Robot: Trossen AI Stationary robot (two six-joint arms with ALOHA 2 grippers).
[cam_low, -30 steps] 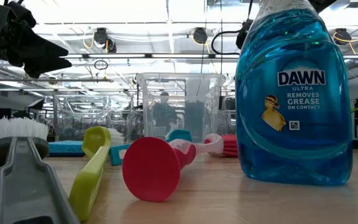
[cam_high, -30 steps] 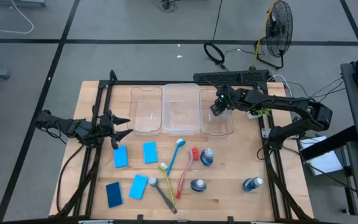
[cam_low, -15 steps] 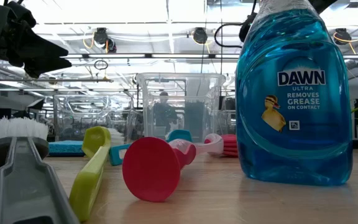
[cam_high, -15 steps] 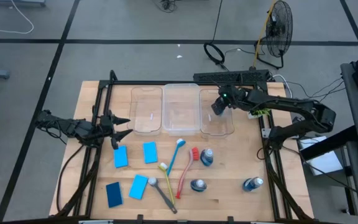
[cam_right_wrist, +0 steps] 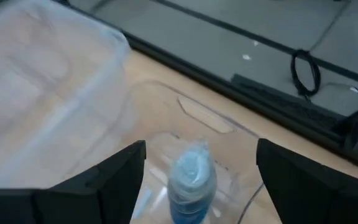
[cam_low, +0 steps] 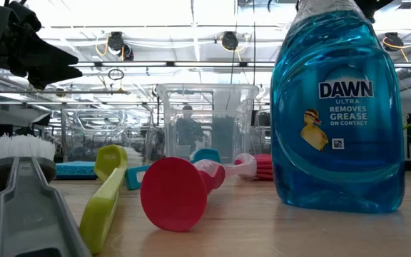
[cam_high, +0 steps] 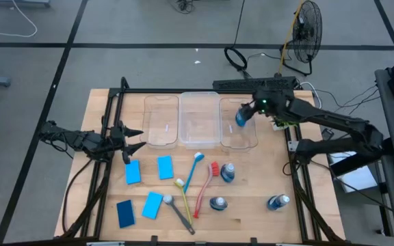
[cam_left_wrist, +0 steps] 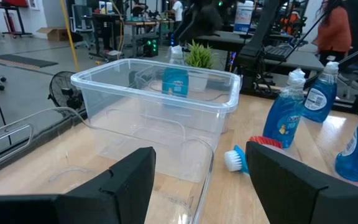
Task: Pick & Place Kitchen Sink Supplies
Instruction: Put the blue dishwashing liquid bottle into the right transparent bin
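Note:
My right gripper [cam_right_wrist: 197, 186] is open above the right clear bin [cam_high: 239, 133]. Its fingers stand wide on either side of a small bottle of blue liquid [cam_right_wrist: 191, 177] without touching it. That bottle [cam_high: 240, 117] stands upright on the bin's floor. Three more bottles [cam_high: 227, 172] [cam_high: 217, 203] [cam_high: 277, 201] stand on the table. Several blue sponges [cam_high: 133, 172] and the blue [cam_high: 195, 167], red [cam_high: 204, 188], yellow-green [cam_high: 183, 195] and grey [cam_high: 178, 212] brushes lie flat on the table. My left gripper [cam_high: 132, 140] waits open at the table's left, beside the left bin [cam_high: 161, 121].
Three clear bins stand side by side at the far middle; the middle bin [cam_high: 199, 119] and the left bin hold nothing that shows. A small green plant [cam_high: 286, 123] stands to the right of the bins. A black frame [cam_high: 108, 171] runs along the table's sides.
My right gripper has risen higher over the right bin. The bottle of blue liquid, covered by the gripper before, now shows standing in the right bin, apart from the fingers.

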